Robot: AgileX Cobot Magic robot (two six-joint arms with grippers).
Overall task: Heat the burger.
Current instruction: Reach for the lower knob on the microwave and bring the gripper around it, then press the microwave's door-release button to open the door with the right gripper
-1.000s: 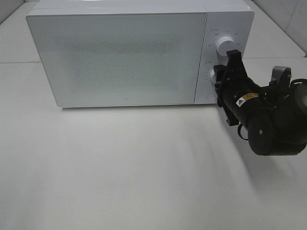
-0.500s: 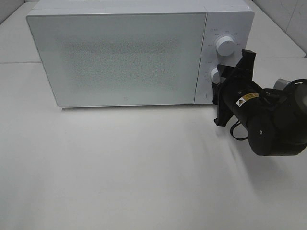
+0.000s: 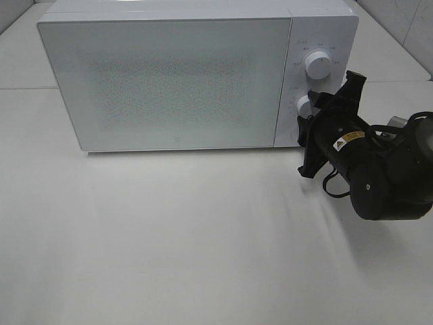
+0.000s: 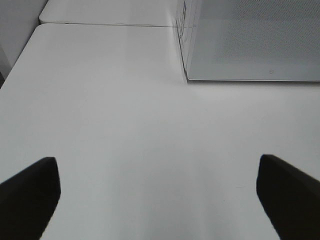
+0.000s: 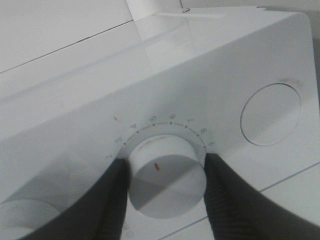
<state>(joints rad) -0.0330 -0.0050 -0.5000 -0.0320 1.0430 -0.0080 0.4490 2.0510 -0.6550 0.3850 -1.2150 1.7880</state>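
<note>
**Item:** white microwave oven [image 3: 169, 81], door closed, standing on a white table [image 3: 169, 237].

**Burger:** not in view anywhere (probably behind the oven's frosted door, which cannot be confirmed).

**Right gripper** [image 5: 165, 167]: at the oven's control panel, fingers clamped on either side of the timer dial [image 5: 166, 192], the lower of two knobs.

**Left gripper** [image 4: 159, 185]: spread wide and empty, off the oven's front left corner.

**Step in hand:** setting the cook time.

**Next move:** calls for a wrist roll centred on the dial's axis, with the grip kept firm.

The right gripper [image 3: 308, 112] is held rolled to a tilt, with its fingers [image 5: 112, 200] pressed against both sides of the lower dial [image 5: 166, 176]. The left gripper [image 4: 160, 200] is held with jaws spread wide.
</note>
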